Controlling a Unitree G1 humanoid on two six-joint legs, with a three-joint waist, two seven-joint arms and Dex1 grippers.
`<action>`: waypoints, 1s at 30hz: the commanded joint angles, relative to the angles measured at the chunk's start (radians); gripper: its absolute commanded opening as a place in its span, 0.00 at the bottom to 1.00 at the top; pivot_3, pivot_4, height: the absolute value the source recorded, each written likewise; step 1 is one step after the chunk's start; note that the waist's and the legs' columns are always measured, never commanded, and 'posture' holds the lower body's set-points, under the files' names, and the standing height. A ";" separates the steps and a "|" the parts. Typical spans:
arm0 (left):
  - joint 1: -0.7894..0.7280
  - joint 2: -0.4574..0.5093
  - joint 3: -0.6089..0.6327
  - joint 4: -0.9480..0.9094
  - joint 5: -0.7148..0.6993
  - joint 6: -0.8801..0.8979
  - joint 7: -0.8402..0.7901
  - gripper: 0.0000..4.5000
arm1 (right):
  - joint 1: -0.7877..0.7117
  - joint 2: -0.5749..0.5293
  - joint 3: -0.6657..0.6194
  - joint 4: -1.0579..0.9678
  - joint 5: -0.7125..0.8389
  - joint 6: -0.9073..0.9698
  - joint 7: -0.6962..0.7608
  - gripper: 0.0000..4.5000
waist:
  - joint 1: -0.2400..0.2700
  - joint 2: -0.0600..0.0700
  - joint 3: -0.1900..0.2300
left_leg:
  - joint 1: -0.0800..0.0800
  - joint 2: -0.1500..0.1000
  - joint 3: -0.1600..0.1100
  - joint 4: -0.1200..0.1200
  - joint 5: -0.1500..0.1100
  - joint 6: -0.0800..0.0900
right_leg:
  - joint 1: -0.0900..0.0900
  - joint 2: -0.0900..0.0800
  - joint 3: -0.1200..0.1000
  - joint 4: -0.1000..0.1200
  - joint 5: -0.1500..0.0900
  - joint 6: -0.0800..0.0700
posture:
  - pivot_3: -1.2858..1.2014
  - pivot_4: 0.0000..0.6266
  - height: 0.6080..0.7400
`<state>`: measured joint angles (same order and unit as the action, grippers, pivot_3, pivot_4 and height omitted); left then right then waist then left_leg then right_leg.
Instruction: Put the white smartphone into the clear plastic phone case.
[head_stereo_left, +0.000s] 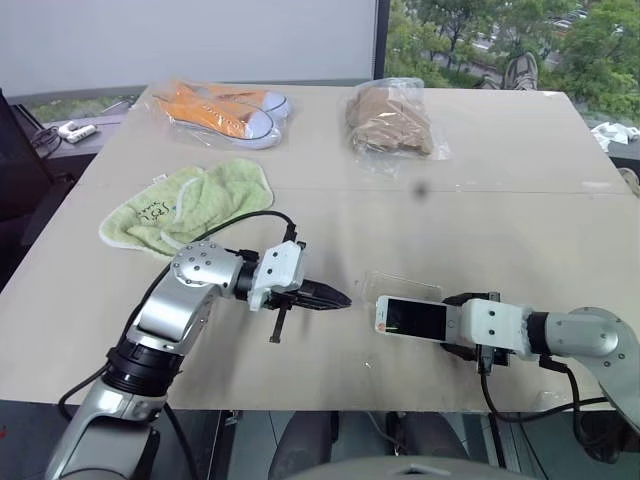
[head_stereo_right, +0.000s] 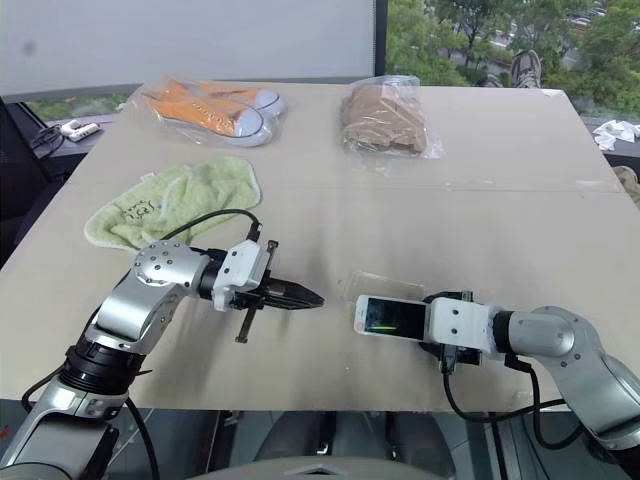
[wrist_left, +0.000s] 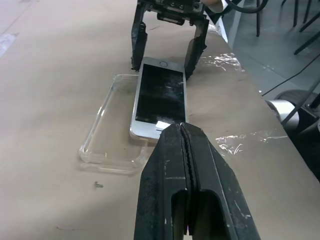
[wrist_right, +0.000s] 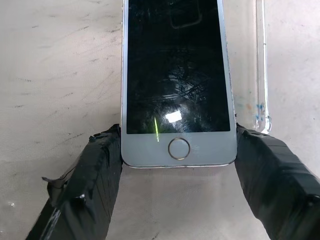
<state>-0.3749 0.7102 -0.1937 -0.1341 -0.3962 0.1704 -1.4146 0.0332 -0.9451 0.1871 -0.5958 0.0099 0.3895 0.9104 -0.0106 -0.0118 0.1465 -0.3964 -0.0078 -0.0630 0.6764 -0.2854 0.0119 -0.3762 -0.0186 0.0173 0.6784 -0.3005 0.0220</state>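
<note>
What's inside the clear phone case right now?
Nothing: through the clear plastic phone case only bare table shows. The white smartphone lies beside it, one long edge over the case's rim, its home-button end between the right hand's fingers.

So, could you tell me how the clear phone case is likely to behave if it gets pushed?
The clear plastic phone case looks thin and empty, so probably light and apt to slide on the smooth table. Its thin walls may flex.

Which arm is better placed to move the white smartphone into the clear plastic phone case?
Right: its gripper straddles the white smartphone at its home-button end, beside the clear plastic phone case. The left gripper is shut and off the phone.
</note>
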 joint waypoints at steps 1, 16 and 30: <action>0.002 0.018 0.024 -0.033 -0.021 0.011 -0.005 0.00 | -0.014 0.012 -0.034 -0.039 0.047 0.037 0.015 0.66 | 0.000 0.000 0.000 | 0.000 0.000 0.000 0.000 0.000 0.000 | 0.000 0.000 0.000 0.000 0.000 0.000 | 0.52 0.24 1.00; -0.023 0.009 0.016 -0.014 0.058 -0.032 0.078 0.00 | -0.168 -0.058 -0.043 -0.047 0.194 0.272 0.066 0.66 | 0.001 0.000 0.000 | 0.000 0.000 0.000 0.000 0.000 0.000 | 0.000 0.000 0.000 0.000 0.000 0.000 | 0.52 0.24 1.00; -0.053 -0.026 -0.005 0.020 0.098 -0.071 0.090 0.00 | -0.326 -0.059 0.074 0.006 0.173 0.364 0.108 0.66 | -0.001 0.000 0.000 | -0.001 0.000 0.000 0.000 0.000 0.000 | -0.001 0.000 0.000 0.000 0.000 0.000 | 0.52 0.24 1.00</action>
<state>-0.4175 0.6823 -0.2070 -0.1027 -0.2965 0.1142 -1.3264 -0.2671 -0.9992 0.2655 -0.5706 0.1834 0.7363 1.0184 -0.0111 -0.0119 0.1467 -0.3972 -0.0077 -0.0630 0.6769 -0.2856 0.0123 -0.3770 -0.0188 0.0175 0.6785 -0.3004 0.0220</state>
